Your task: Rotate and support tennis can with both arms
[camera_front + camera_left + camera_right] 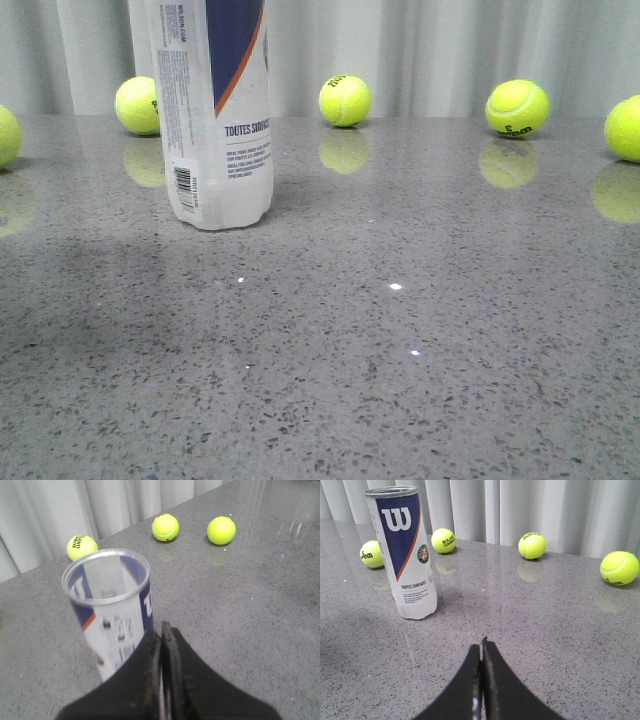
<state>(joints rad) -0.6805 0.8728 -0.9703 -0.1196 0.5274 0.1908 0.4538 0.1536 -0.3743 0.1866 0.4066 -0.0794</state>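
Speckled grey bench is lying bare up front. Tennis can is standing upright toward its far-left edge, untouched. Left gripper and right gripper are both hanging closed, empty. Both should be opening before approaching from opposite sides.

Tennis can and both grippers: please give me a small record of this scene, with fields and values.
tennis can: standing upright on the table, top open, nothing visible inside
left gripper: shut, holding nothing, close above the can's side, contact unclear
right gripper: shut, holding nothing, clearly apart from the can
tennis balls: five in the front view, loose along the far edge near the curtain, e.g.
table: grey speckled, glossy, reflects the balls
task state: can not gripped by either arm
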